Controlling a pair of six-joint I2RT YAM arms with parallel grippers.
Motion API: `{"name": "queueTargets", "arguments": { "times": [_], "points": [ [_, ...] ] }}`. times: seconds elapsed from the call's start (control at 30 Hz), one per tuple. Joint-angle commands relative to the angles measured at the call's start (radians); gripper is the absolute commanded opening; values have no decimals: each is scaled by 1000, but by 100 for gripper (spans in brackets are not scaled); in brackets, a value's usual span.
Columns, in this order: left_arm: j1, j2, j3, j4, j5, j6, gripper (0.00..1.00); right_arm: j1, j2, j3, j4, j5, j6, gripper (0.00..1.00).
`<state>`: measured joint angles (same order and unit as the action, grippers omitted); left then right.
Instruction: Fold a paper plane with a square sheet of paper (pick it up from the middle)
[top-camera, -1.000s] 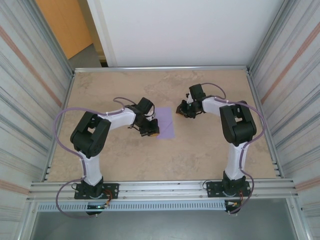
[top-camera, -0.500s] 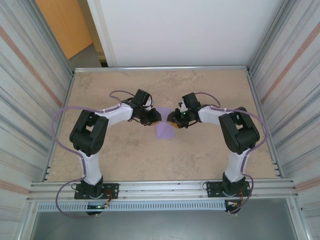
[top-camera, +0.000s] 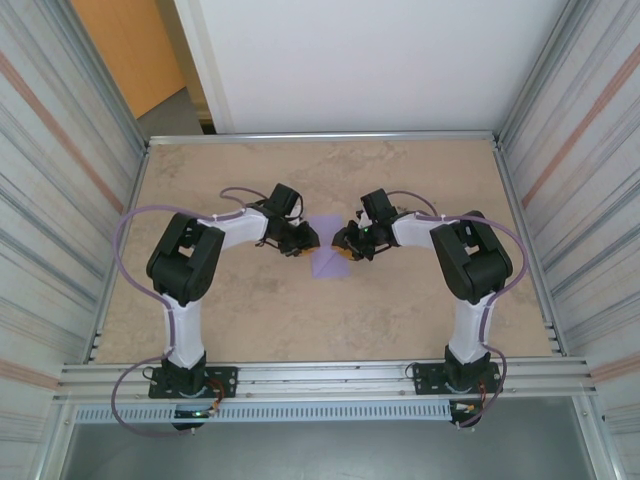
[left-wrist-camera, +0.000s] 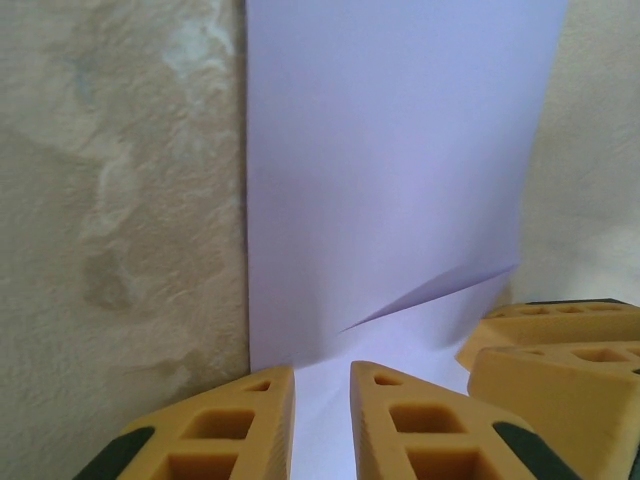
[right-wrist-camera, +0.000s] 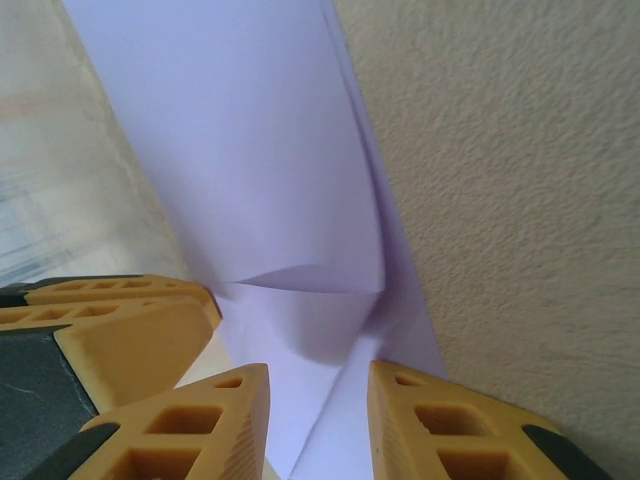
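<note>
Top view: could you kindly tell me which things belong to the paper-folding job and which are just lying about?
Job:
paper
left hand
right hand

Just there:
table
orange door
white wall
side walls

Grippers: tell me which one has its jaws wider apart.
The right gripper: its jaws stand clearly apart over the paper, while the left gripper shows just a narrow slit between its jaws.
</note>
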<state>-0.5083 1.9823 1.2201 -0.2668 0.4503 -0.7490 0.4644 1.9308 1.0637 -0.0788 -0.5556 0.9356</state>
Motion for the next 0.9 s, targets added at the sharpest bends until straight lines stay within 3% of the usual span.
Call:
{"name": "queueTargets", "arguments": {
  "times": [0.0, 0.6, 0.87],
  "points": [
    [5, 27, -19, -6, -10, -16, 21, 3, 28, 22, -19, -3, 12, 30],
    [10, -1, -16, 1, 15, -23, 21, 31, 34, 3, 97, -79, 26, 21],
    [48, -116, -69, 83, 51, -70, 28, 23, 21, -11, 152, -55, 19, 8]
  ]
}}
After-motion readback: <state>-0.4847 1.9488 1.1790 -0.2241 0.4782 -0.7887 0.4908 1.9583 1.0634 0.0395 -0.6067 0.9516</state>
